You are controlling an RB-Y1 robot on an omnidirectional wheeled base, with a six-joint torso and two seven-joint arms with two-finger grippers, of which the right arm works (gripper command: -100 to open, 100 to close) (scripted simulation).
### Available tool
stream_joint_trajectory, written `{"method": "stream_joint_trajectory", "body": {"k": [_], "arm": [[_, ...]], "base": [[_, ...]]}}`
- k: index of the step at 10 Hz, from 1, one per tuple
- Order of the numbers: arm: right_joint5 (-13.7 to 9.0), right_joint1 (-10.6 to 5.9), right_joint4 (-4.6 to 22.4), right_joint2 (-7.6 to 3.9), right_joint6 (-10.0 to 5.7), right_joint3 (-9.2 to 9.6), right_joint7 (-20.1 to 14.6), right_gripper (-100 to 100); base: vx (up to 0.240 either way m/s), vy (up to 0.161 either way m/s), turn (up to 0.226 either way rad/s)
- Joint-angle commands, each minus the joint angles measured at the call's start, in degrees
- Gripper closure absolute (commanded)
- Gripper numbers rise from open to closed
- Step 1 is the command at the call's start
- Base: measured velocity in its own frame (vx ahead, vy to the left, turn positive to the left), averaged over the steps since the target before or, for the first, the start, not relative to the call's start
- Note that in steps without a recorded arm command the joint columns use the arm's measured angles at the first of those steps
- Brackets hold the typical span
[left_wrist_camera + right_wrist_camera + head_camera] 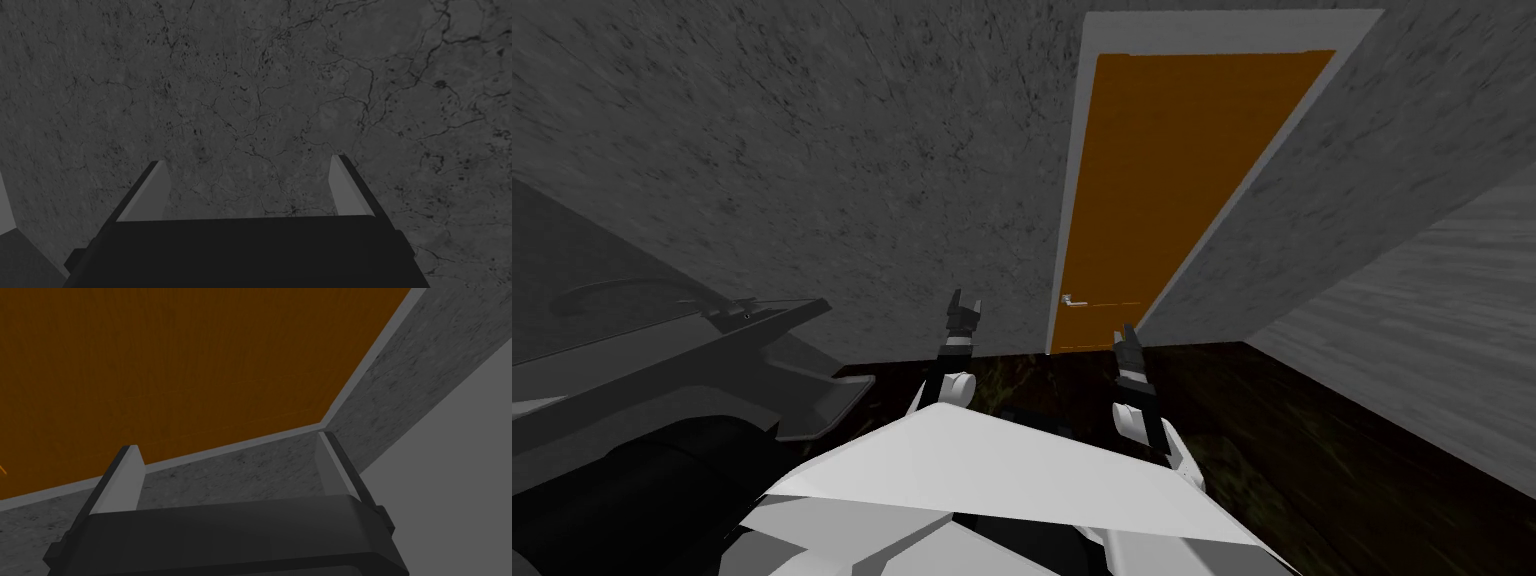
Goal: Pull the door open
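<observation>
The orange-brown door (pixel 1172 190) is faced by the right gripper (pixel 227 440), whose fingers are spread wide with nothing held. Its small pale handle (pixel 1072 299), made out from the head view, lies beyond that gripper and to its left, untouched. The left gripper (pixel 248 160), equally spread and empty, is pointed at a dark cracked wall (pixel 300 75).

one door (pixel 1172 180), two tools (pixel 967 301) (pixel 1123 331)

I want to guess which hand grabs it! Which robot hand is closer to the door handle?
Right. The right gripper points at the orange door, a little right of the handle. The left gripper is further off to its left, facing the grey wall.
</observation>
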Motion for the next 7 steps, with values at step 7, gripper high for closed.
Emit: {"method": "stream_joint_trajectory", "body": {"k": [7], "arm": [[-1.22,-4.51,11.59,-0.76,-1.61,-0.64,-1.16,-100]], "base": [[0.038,-0.038,0.106]]}}
